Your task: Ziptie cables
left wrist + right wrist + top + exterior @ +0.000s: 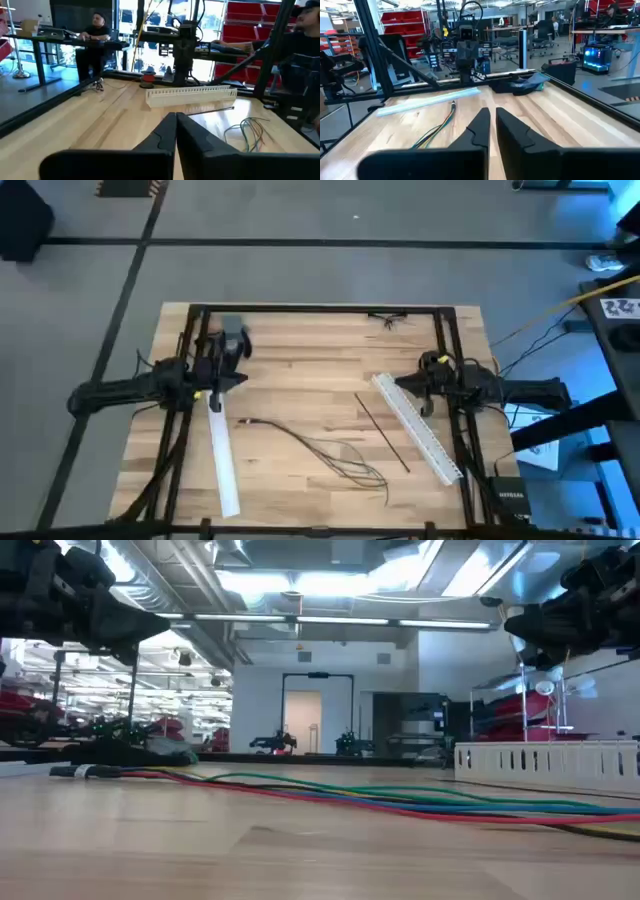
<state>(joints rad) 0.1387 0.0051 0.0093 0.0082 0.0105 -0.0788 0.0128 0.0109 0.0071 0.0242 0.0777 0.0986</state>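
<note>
The cables lie as a loose tangle of thin wires on the wooden table, near its front middle; they also show in the low view and both wrist views. The ziptie, a thin straight black strip, lies flat just right of them. My left gripper hovers at the table's left, shut, over the far end of a smooth white strip. My right gripper hovers at the right, its fingers all but together, by the far end of a second white strip. Neither holds anything.
A grey object lies near the far left corner, behind my left gripper. A small dark bit sits at the far edge. A black frame runs along the table's far, left and right sides. Bare wood lies between the grippers.
</note>
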